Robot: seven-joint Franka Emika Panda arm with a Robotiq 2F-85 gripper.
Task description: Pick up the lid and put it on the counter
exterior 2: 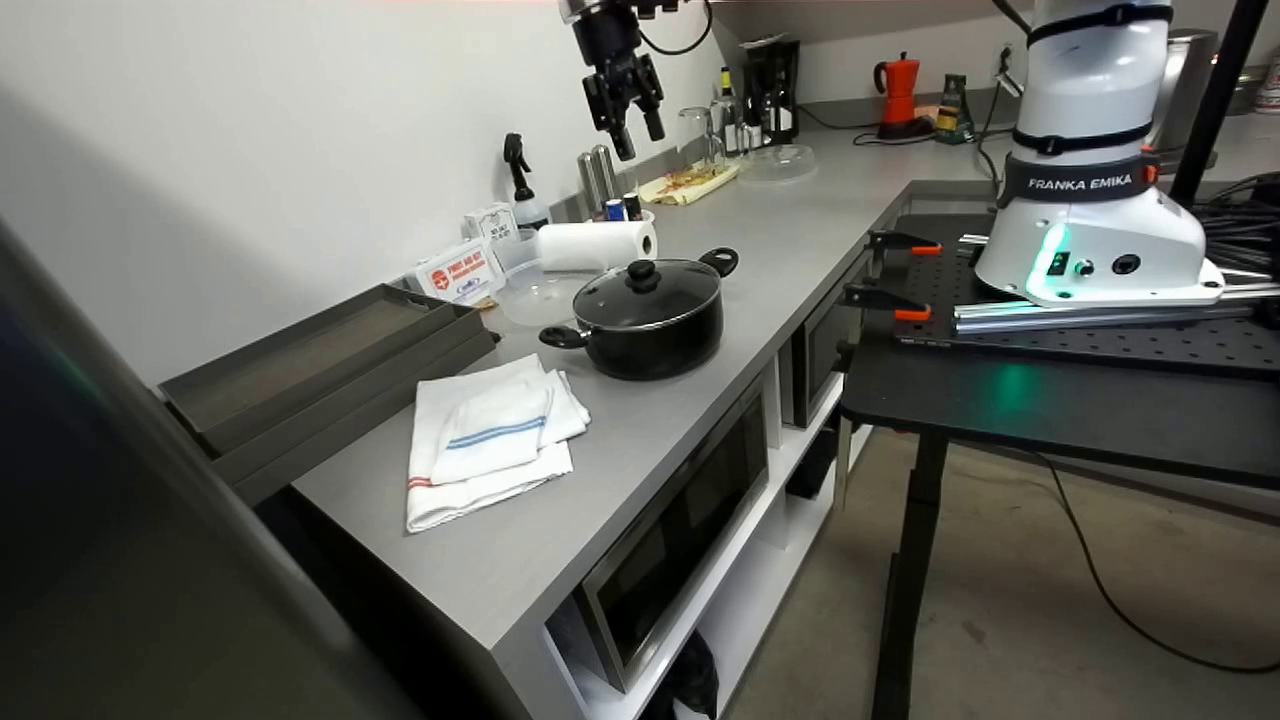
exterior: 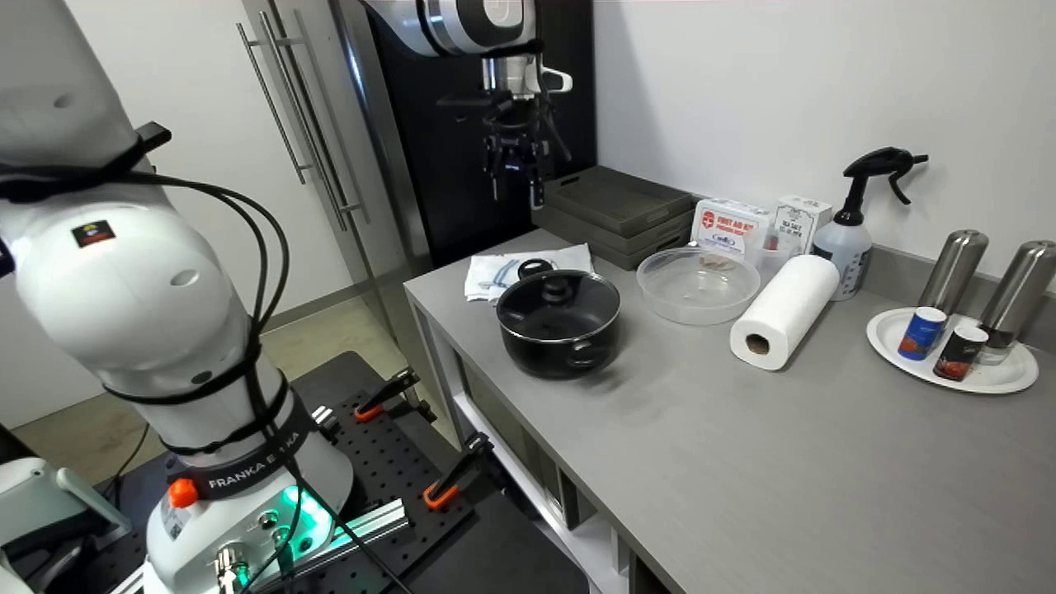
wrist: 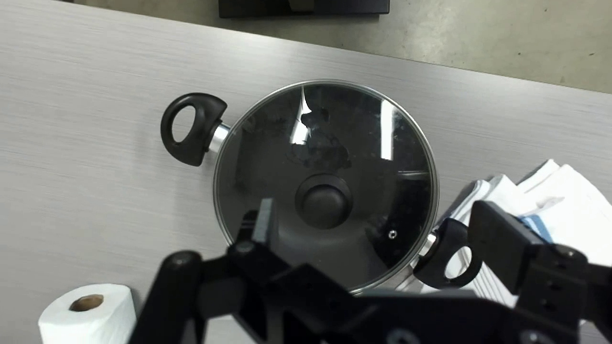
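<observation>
The lid, round clear glass with a metal rim and black knob, lies flat on the black pot in all views: the lid shows in both exterior views and in the wrist view. The pot stands on the grey counter, which also shows in the wrist view. My gripper is open and empty, high above the counter. In the wrist view my gripper has its fingers spread wide over the pot, apart from the lid; the knob shows left of centre between them.
White folded towels lie beside the pot. Stacked grey trays, a clear shallow dish, a paper towel roll, a first aid kit and a spray bottle stand along the wall. A white plate holds shakers.
</observation>
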